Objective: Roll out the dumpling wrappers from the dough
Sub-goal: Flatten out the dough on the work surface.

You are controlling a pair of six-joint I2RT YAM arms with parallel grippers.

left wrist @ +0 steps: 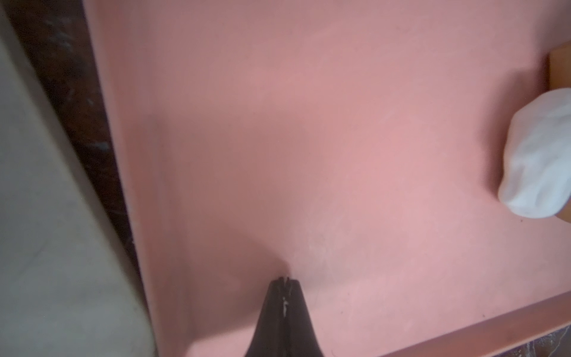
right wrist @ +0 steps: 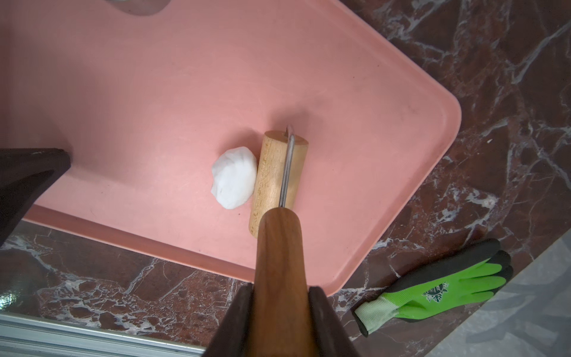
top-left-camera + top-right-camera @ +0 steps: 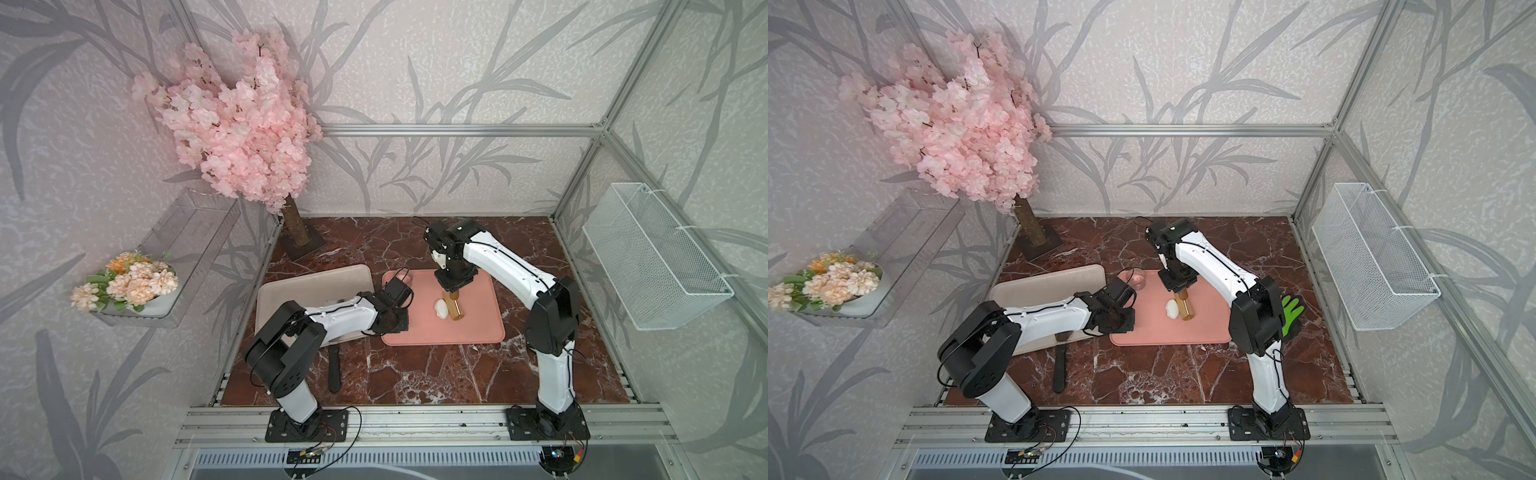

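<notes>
The dough (image 2: 234,177) is a white egg-sized lump near the middle of the pink mat (image 2: 123,92), seen in both top views (image 3: 440,308) (image 3: 1171,308). The tan wooden roller (image 2: 278,176) lies on the mat right against the lump's side. My right gripper (image 2: 281,296) is shut on the roller's dark brown handle (image 2: 279,256). My left gripper (image 1: 285,279) is shut with nothing in it, its tips low over the mat's left part, well away from the dough (image 1: 537,154). No dumpling wrappers are in view.
A clear glass cup (image 3: 1136,279) stands on the mat's far left corner. A beige tray (image 3: 311,286) lies left of the mat under my left arm, with a black handle (image 3: 333,370) sticking out near it. A green glove (image 2: 448,284) lies right of the mat.
</notes>
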